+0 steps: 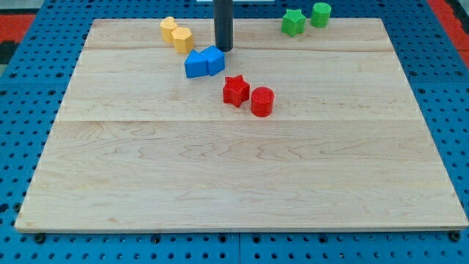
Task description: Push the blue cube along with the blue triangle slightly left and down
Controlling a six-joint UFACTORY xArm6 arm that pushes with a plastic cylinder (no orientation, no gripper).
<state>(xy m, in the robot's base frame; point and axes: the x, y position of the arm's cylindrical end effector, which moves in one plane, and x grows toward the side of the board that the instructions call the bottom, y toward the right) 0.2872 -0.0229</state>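
Note:
The blue cube (215, 59) and the blue triangle (196, 65) sit side by side and touching in the upper middle of the wooden board (234, 169), the triangle on the view's left. My tip (223, 49) stands just above and slightly right of the blue cube, at or very near its upper edge. The rod rises out of the view's top.
Two yellow blocks (176, 34) lie close above and left of the blue pair. A red star (235, 90) and a red cylinder (261, 101) lie below and right of it. A green star (293, 22) and a green cylinder (320, 14) sit at the top right.

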